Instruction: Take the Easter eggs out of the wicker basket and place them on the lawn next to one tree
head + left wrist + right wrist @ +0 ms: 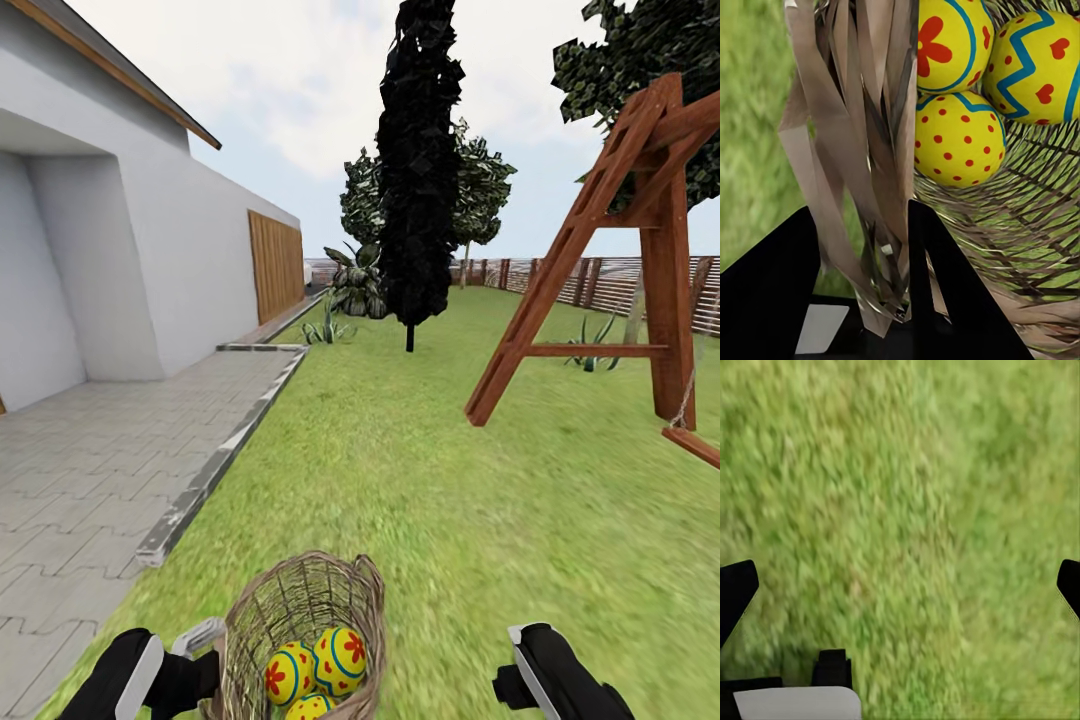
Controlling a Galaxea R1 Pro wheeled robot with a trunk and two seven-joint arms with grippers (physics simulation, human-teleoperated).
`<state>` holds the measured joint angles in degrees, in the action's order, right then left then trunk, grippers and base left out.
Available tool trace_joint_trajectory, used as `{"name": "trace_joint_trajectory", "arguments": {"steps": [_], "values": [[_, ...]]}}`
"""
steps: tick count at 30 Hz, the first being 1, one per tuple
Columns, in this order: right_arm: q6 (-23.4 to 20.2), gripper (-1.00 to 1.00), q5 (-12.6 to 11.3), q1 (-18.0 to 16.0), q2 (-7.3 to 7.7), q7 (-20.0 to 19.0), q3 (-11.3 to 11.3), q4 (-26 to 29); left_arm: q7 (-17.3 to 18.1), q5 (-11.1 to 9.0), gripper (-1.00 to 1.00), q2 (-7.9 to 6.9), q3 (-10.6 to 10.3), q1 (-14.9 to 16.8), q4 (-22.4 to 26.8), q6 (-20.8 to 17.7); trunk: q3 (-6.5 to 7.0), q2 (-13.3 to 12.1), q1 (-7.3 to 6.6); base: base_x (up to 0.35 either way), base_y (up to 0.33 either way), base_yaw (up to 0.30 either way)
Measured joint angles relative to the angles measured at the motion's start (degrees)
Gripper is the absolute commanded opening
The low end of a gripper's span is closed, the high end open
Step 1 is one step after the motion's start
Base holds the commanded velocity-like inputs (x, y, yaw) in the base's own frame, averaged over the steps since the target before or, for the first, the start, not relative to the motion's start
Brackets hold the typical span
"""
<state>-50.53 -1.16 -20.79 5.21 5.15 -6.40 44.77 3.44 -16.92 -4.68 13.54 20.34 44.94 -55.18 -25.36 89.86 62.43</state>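
The left claw [862, 300] pinches the wall of the wicker basket [300, 600], carrying it low at six o'clock with all three eggs [960, 139] inside, likely to move them together over the lawn [430, 480]. The right claw [900, 592] hangs spread over grass. Leafy trees [480, 190] stand near twelve o'clock.

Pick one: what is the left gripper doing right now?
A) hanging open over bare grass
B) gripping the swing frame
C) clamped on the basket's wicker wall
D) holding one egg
C: in the left wrist view the left gripper has its fingers closed on either side of the wicker basket wall, with the three Easter eggs lying loose inside.
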Motion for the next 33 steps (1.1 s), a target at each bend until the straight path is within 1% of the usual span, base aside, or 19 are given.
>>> {"name": "trace_joint_trajectory", "arguments": {"steps": [16, 19, 20, 22, 23, 27, 30, 33], "values": [[0.0, 1.00, 0.0, 0.0, 0.00, 0.0, 0.0, 0.0, 0.1, 0.0, -1.00, 0.00, 0.0, 0.0, 0.0, 0.0, 0.00, 0.0, 0.00, 0.344, 0.000, 0.000], [-0.1, 1.00, -0.1, 0.0, 0.08, 0.0, 0.1, 0.0, 0.1, 0.5, -1.00, 0.00, 0.0, 0.0, 0.0, 0.0, 0.00, 0.0, 0.00, 0.344, 0.000, -0.189], [-0.1, 1.00, -0.1, 0.0, 0.09, 0.0, 0.1, 0.0, 0.1, 0.5, -1.00, -0.03, 0.0, 0.0, 0.0, 0.0, 0.00, 0.0, 0.00, 0.344, 0.000, -0.137], [-0.1, 1.00, -0.1, 0.0, 0.09, 0.0, 0.1, 0.0, 0.2, -0.6, -1.00, -0.07, 0.0, 0.0, 0.1, 0.0, 0.00, 0.0, 0.00, 0.344, 0.000, -0.042], [-0.2, 1.00, -0.1, 0.0, 0.09, 0.0, 0.1, 0.0, 0.1, -0.7, -1.00, -0.03, 0.0, 0.0, 0.1, 0.0, 0.00, 0.0, 0.00, 0.344, 0.000, -0.012], [-0.3, 1.00, 0.0, 0.0, 0.09, 0.0, 0.1, 0.0, 0.1, 0.5, -1.00, -0.07, 0.0, 0.0, 0.1, 0.0, 0.00, 0.0, 0.00, 0.344, 0.000, -0.002], [-0.3, 1.00, 0.0, 0.0, 0.03, 0.0, 0.1, 0.0, 0.1, -0.2, -1.00, -0.09, 0.0, 0.0, 0.1, 0.0, 0.00, 0.0, 0.00, 0.344, 0.000, 0.000], [-0.2, 1.00, 0.0, 0.0, 0.09, 0.0, 0.1, 0.0, 0.1, 0.0, -1.00, -0.04, 0.0, 0.0, 0.1, 0.0, 0.00, 0.0, 0.00, 0.344, 0.000, 0.000]]}}
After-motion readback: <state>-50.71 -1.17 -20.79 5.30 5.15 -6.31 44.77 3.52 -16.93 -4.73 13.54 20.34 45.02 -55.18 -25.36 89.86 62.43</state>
